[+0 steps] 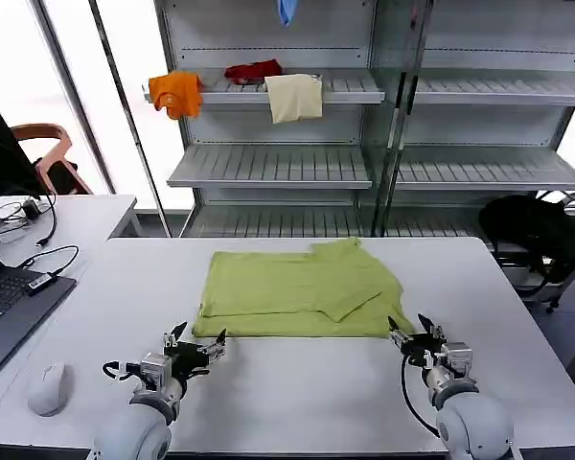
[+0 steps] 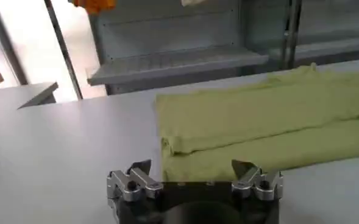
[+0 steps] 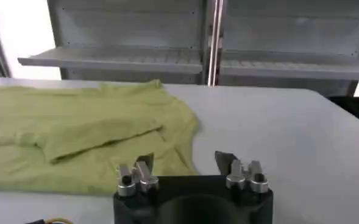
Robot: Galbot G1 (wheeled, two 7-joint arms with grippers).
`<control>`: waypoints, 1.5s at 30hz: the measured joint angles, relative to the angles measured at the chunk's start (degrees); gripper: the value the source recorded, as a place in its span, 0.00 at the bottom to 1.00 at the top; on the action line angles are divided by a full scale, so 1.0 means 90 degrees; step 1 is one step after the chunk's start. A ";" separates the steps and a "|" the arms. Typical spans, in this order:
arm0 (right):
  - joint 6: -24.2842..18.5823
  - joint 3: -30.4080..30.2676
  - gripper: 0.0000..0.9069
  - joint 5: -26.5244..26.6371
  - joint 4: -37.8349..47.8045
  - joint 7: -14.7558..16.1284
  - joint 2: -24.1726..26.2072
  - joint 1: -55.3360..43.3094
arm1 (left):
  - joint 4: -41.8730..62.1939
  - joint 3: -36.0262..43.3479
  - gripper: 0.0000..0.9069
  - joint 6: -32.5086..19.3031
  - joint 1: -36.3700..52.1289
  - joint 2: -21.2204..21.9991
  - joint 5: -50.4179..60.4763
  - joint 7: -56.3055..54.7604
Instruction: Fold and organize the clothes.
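The lime-green T-shirt (image 1: 302, 292) lies partly folded on the white table (image 1: 297, 402), its near edge doubled over and a sleeve folded in on the right. My left gripper (image 1: 198, 341) hovers open just before the shirt's near left corner (image 2: 173, 159), with nothing between its fingers. At the near right corner (image 3: 167, 159), my right gripper (image 1: 411, 329) is also open and holds nothing. In the left wrist view the left gripper (image 2: 191, 167) faces the folded edge; in the right wrist view the right gripper (image 3: 184, 159) straddles the shirt's edge.
A laptop (image 1: 5, 307), a mouse (image 1: 46, 388) and cables lie at the table's left. Grey shelves (image 1: 268, 91) behind hold orange, red and cream cloths. A black bag (image 1: 532, 230) sits to the right, beyond the table. Bare tabletop stretches in front of the shirt.
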State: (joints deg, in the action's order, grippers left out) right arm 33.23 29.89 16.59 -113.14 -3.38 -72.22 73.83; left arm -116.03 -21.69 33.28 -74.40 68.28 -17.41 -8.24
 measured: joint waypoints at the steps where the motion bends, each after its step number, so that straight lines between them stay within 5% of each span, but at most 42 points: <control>1: -0.0013 -0.0001 0.00 -0.0010 0.0022 0.0014 0.0002 0.0008 | 0.0012 0.0011 1.00 0.0000 0.0011 0.0011 -0.0005 0.0003; 2: -0.0018 -0.0001 0.00 -0.0015 0.0037 0.0029 0.0003 0.0021 | 0.0025 0.0017 0.90 0.0000 0.0022 0.0017 -0.0011 0.0004; 3: -0.0020 0.0002 0.00 -0.0016 0.0042 0.0037 0.0007 0.0036 | 0.0043 0.0023 0.54 0.0000 0.0036 0.0026 -0.0019 0.0004; 4: -0.0021 0.0010 0.00 -0.0017 0.0044 0.0045 0.0011 0.0049 | 0.0066 0.0024 0.42 0.0000 0.0049 0.0034 -0.0028 0.0010; 5: -0.0021 0.0021 0.00 -0.0019 0.0046 0.0056 0.0017 0.0065 | 0.0090 0.0024 0.06 0.0000 0.0064 0.0040 -0.0036 0.0012; 6: -0.0022 0.0030 0.00 -0.0016 0.0045 0.0070 0.0031 0.0084 | 0.0122 0.0023 0.01 0.0000 0.0084 0.0042 -0.0048 0.0017; 33: 0.0034 0.0092 0.00 0.0303 -0.0589 -0.0006 0.0240 0.0504 | 0.0206 -0.0063 0.00 -0.0007 -0.0037 -0.0075 -0.0211 0.0118; 45: 0.0039 0.0097 0.00 0.0468 -0.1628 -0.0308 0.0369 0.1580 | -0.0841 -0.0616 0.00 0.0019 -0.1175 -0.0225 -0.0273 0.0198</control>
State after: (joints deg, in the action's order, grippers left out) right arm 33.59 30.76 20.80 -127.79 -6.15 -68.90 88.05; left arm -123.60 -27.23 33.45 -84.98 66.26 -19.87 -6.46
